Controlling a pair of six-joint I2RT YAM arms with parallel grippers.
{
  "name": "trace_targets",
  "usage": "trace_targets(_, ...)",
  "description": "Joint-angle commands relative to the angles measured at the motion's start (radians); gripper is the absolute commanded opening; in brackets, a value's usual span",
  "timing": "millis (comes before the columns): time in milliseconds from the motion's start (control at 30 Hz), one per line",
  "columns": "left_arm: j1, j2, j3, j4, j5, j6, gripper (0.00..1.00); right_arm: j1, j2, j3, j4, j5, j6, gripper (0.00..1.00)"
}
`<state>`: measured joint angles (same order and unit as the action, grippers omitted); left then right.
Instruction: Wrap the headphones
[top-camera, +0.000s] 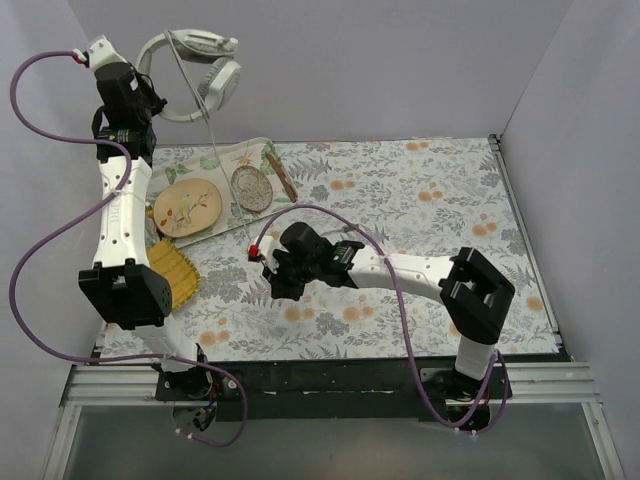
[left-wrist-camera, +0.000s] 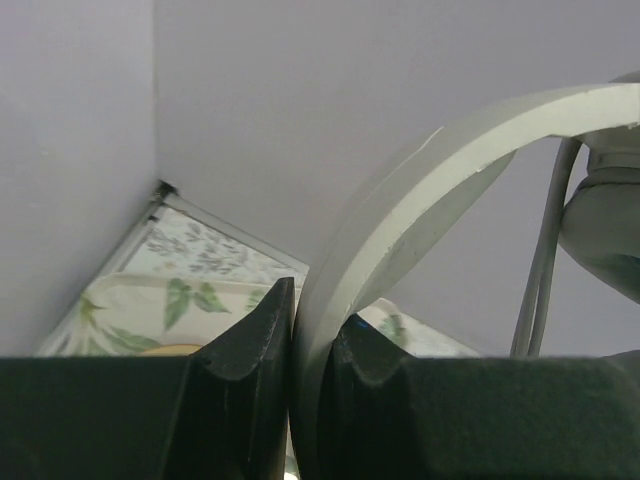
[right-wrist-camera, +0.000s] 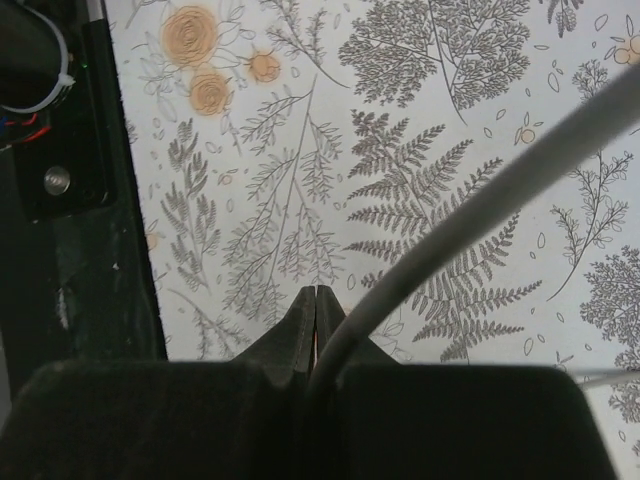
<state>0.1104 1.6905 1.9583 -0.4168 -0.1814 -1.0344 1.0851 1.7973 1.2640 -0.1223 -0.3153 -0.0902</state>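
The light grey headphones (top-camera: 205, 70) hang high at the back left, in front of the wall. My left gripper (top-camera: 153, 98) is shut on their headband (left-wrist-camera: 420, 190), which fills the gap between the jaws; an earcup (left-wrist-camera: 605, 230) shows at the right edge. The thin grey cable (top-camera: 228, 180) runs taut from the earcups down to my right gripper (top-camera: 266, 262), which is shut on it, just above the cloth. In the right wrist view the cable (right-wrist-camera: 480, 200) leaves the closed jaws (right-wrist-camera: 317, 295) to the upper right.
A leaf-patterned tray (top-camera: 225, 157) at the back left holds a round yellowish plate (top-camera: 187, 205), an oval grey dish (top-camera: 250, 188) and a brown stick (top-camera: 283, 178). A yellow ribbed object (top-camera: 172, 265) lies beside the left arm. Walls close the left, back and right.
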Motion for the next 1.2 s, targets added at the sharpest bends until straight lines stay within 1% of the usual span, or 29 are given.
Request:
trace_targets(0, 0.000, -0.037, -0.088, 0.286, -0.170, 0.147, 0.00, 0.064, -0.105, 0.112, -0.233, 0.042, -0.059, 0.01)
trace_targets(67, 0.002, -0.038, -0.130, 0.366, -0.208, 0.201, 0.00, 0.075, -0.130, 0.178, -0.293, 0.053, -0.062, 0.01)
trace_targets(100, -0.001, -0.038, -0.172, 0.389, -0.214, 0.271, 0.00, 0.076, -0.141, 0.196, -0.345, 0.054, -0.060, 0.01)
trace_targets(133, -0.002, -0.041, -0.196, 0.410, -0.214, 0.304, 0.00, 0.076, -0.169, 0.208, -0.359, 0.065, -0.059, 0.01)
trace_targets(167, -0.003, -0.048, -0.228, 0.468, -0.211, 0.336, 0.00, 0.076, -0.186, 0.237, -0.378, 0.090, -0.060, 0.01)
trace_targets(200, -0.014, -0.060, -0.284, 0.496, -0.204, 0.418, 0.00, 0.076, -0.202, 0.253, -0.410, 0.114, -0.068, 0.01)
trace_targets(233, -0.021, -0.067, -0.320, 0.515, -0.195, 0.462, 0.00, 0.075, -0.232, 0.271, -0.431, 0.143, -0.072, 0.01)
trace_targets(267, -0.034, -0.077, -0.356, 0.571, -0.196, 0.523, 0.00, 0.075, -0.248, 0.297, -0.450, 0.203, -0.077, 0.01)
trace_targets(300, -0.066, -0.087, -0.398, 0.613, -0.214, 0.586, 0.00, 0.069, -0.260, 0.343, -0.485, 0.232, -0.083, 0.01)
trace_targets(333, -0.083, -0.113, -0.492, 0.650, -0.225, 0.708, 0.00, 0.064, -0.283, 0.371, -0.499, 0.258, -0.092, 0.01)
trace_targets(367, -0.096, -0.127, -0.536, 0.732, -0.228, 0.765, 0.00, 0.055, -0.292, 0.395, -0.513, 0.309, -0.098, 0.01)
trace_targets(400, -0.138, -0.147, -0.589, 0.772, -0.228, 0.815, 0.00, 0.035, -0.302, 0.443, -0.526, 0.346, -0.106, 0.01)
trace_targets(433, -0.152, -0.182, -0.669, 0.809, -0.224, 0.905, 0.00, 0.020, -0.315, 0.463, -0.540, 0.370, -0.118, 0.01)
trace_targets(467, -0.167, -0.204, -0.706, 0.850, -0.216, 0.936, 0.00, 0.001, -0.322, 0.480, -0.545, 0.408, -0.126, 0.01)
trace_targets(500, -0.196, -0.224, -0.728, 0.848, -0.193, 0.959, 0.00, -0.042, -0.328, 0.500, -0.547, 0.426, -0.131, 0.01)
trace_targets(533, -0.210, -0.254, -0.739, 0.820, -0.170, 0.950, 0.00, -0.068, -0.335, 0.529, -0.542, 0.438, -0.138, 0.01)
trace_targets(567, -0.221, -0.267, -0.718, 0.676, -0.127, 0.924, 0.00, -0.095, -0.338, 0.541, -0.534, 0.461, -0.146, 0.01)
trace_targets(600, -0.248, -0.279, -0.702, 0.586, -0.084, 0.900, 0.00, -0.143, -0.340, 0.551, -0.524, 0.475, -0.148, 0.01)
trace_targets(633, -0.271, -0.288, -0.688, 0.508, -0.043, 0.884, 0.00, -0.163, -0.346, 0.566, -0.511, 0.485, -0.151, 0.01)
trace_targets(667, -0.300, -0.311, -0.694, 0.422, -0.044, 0.895, 0.00, -0.180, -0.349, 0.574, -0.490, 0.495, -0.155, 0.01)
trace_targets(700, -0.360, -0.327, -0.713, 0.374, -0.050, 0.911, 0.00, -0.218, -0.354, 0.578, -0.472, 0.496, -0.158, 0.01)
trace_targets(767, -0.411, -0.369, -0.763, 0.296, -0.047, 0.945, 0.00, -0.263, -0.358, 0.592, -0.436, 0.487, -0.170, 0.01)
trace_targets(833, -0.474, -0.394, -0.788, 0.247, -0.044, 0.959, 0.00, -0.336, -0.354, 0.609, -0.422, 0.478, -0.183, 0.01)
trace_targets(900, -0.524, -0.434, -0.811, 0.164, -0.020, 0.958, 0.00, -0.388, -0.346, 0.629, -0.402, 0.515, -0.212, 0.01)
trace_targets(967, -0.549, -0.457, -0.811, 0.086, 0.008, 0.932, 0.00, -0.421, -0.337, 0.632, -0.389, 0.568, -0.233, 0.01)
trace_targets(1000, -0.563, -0.475, -0.790, 0.049, 0.028, 0.900, 0.00, -0.465, -0.334, 0.632, -0.384, 0.568, -0.238, 0.01)
trace_targets(1067, -0.566, -0.491, -0.762, -0.050, 0.094, 0.854, 0.00, -0.516, -0.325, 0.626, -0.381, 0.507, -0.227, 0.01)
trace_targets(1100, -0.568, -0.502, -0.748, -0.077, 0.152, 0.835, 0.00, -0.563, -0.325, 0.602, -0.372, 0.483, -0.221, 0.01)
trace_targets(1167, -0.568, -0.525, -0.713, -0.144, 0.212, 0.797, 0.00, -0.600, -0.332, 0.568, -0.330, 0.418, -0.206, 0.01)
